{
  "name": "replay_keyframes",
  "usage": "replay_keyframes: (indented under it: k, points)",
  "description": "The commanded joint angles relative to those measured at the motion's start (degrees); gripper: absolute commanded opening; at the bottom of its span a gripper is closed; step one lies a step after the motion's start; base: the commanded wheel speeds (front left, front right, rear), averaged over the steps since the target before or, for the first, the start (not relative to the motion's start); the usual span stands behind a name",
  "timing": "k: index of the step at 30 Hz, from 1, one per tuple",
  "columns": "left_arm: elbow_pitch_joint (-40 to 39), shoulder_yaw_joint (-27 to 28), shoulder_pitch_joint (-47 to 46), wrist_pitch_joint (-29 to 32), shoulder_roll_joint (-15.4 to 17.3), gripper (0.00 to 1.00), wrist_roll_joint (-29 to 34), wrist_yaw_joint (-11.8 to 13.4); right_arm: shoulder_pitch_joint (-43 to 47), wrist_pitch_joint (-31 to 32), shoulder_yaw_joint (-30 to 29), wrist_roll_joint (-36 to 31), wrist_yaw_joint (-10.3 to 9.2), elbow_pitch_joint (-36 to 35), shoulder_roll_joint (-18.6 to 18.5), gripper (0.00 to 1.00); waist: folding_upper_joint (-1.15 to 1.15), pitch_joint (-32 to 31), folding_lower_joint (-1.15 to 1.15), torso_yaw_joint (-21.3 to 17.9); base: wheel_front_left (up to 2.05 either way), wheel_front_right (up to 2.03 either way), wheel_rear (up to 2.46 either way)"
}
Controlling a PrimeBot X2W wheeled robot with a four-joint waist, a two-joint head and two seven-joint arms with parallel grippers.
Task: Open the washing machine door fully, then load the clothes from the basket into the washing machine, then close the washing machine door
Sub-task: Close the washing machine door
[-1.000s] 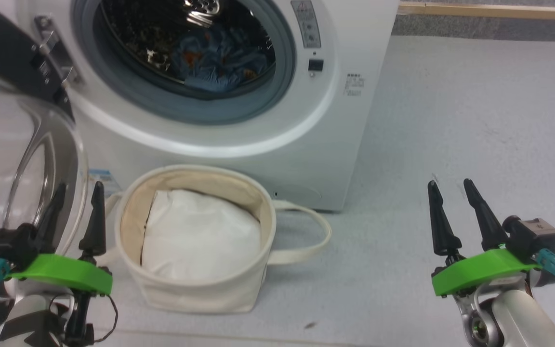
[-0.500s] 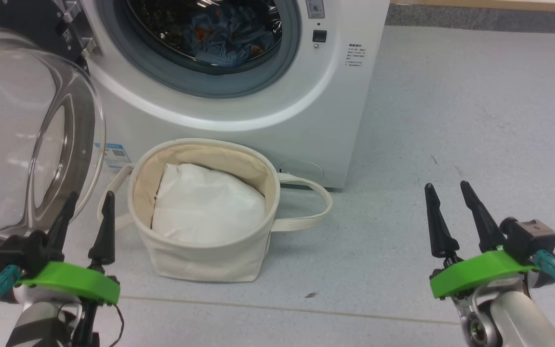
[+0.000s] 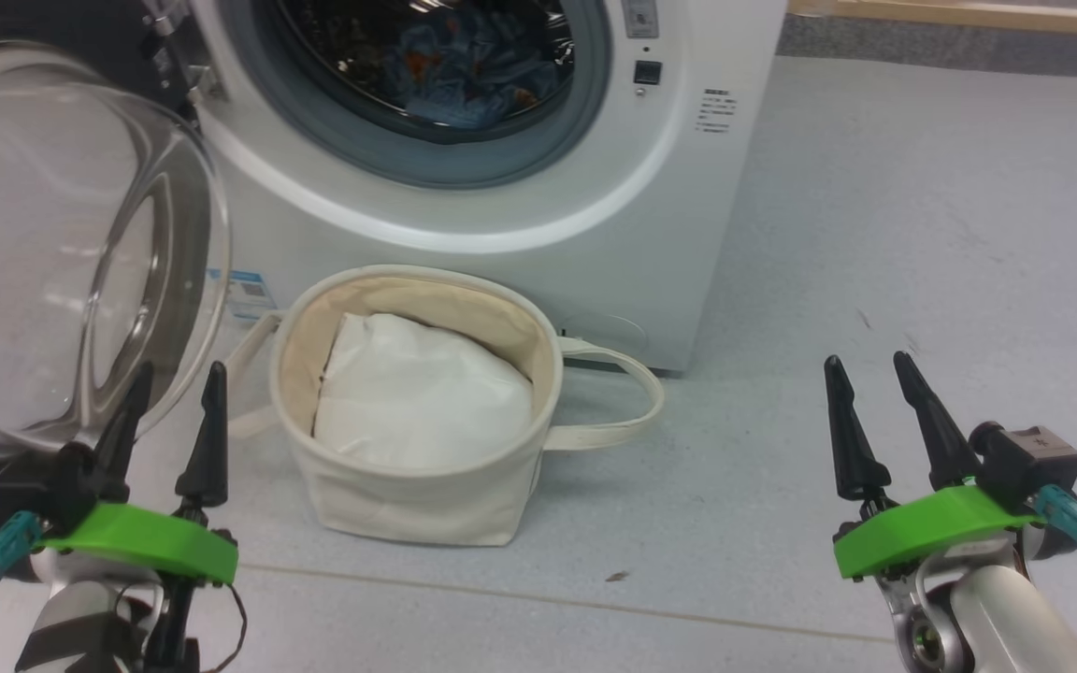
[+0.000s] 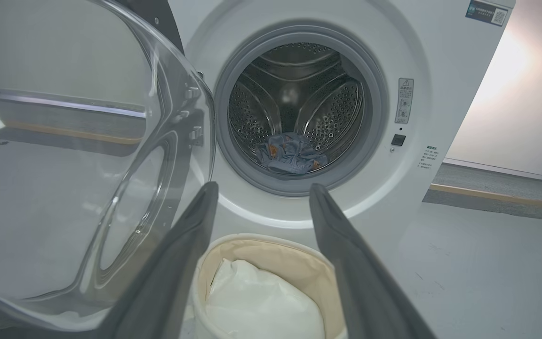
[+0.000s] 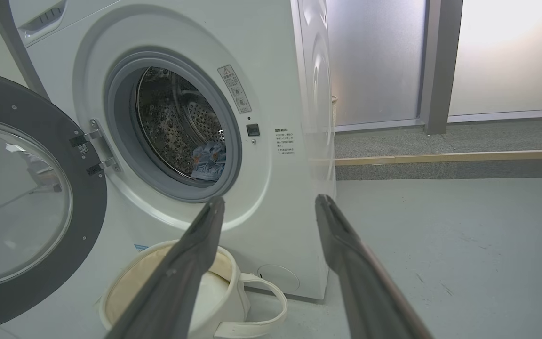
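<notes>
— On the floor before the washing machine (image 3: pixel 613 234), how do the two end effectors stand?

— Both sit low at the near edge of the head view, fingers pointing toward the machine. The left end effector (image 3: pixel 178 372) has its jaws spread wide with nothing between them. The right end effector (image 3: pixel 867 360) is the same, wide apart and empty, over bare floor (image 3: pixel 875 234) and well clear of the machine's right side.

— Position of the washing machine door (image 3: pixel 80 262)?

— Open, hanging on its hinge (image 5: pixel 94 153) at the left of the opening. Its clear glass bowl bulges out just above the left end effector. In the left wrist view the bowl sits beside the left finger; whether the two touch cannot be told.

— And the clothes (image 3: pixel 478 70)?

— Inside the steel drum (image 4: pixel 299 94), bunched at its bottom just behind the grey seal (image 3: pixel 464 164). The fabric is blue with small orange marks.

— The basket (image 3: pixel 408 505)?

— Upright on the floor, just in front of the machine and below the opening. It stands between the two end effectors, nearer the left one. It holds a white liner cloth (image 3: pixel 422 402), crumpled against the lining. One loop handle (image 3: pixel 595 436) lies out to the right, toward the machine's lower corner.

— Anything further on the front panel?

— A small blue label sticker (image 3: pixel 249 285), low on the machine's front, showing between the door and the basket.
</notes>
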Motion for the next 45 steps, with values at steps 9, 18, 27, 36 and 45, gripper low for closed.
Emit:
replay_keyframes:
  k: [9,18,27,36,45]
  points:
    - [-0.25,1.97,-0.77,-0.35,0.52,1.0,1.04,-0.1,-0.04,-0.7,0.92,0.84,0.42,-1.08,0.11,1.0,0.0,-0.73,-0.01,5.91,0.0,0.0,0.0]
    - [-0.89,4.13,0.05,-0.35,-0.06,1.0,4.92,1.64,0.59,-0.7,1.37,1.5,0.42,-0.52,0.51,1.0,0.0,-2.22,-0.01,14.94,0.0,0.0,0.0]
    - [-1.29,5.28,1.13,-0.35,-0.59,1.0,6.13,1.67,1.19,-0.7,1.73,2.07,0.42,-0.21,0.76,1.0,0.0,-3.62,-0.01,21.84,0.0,0.0,0.0]
    - [-4.63,8.78,3.23,-0.35,-0.48,1.0,6.38,2.23,-3.05,-0.7,5.98,2.85,0.42,1.41,0.76,1.0,0.0,-1.55,-0.01,24.47,0.0,0.0,0.0]
    - [-7.24,11.44,5.42,-0.35,-1.08,1.0,6.87,2.31,-6.72,-0.7,9.26,4.24,0.42,3.45,0.91,1.0,0.0,-0.51,-0.01,25.33,0.0,0.0,0.0]
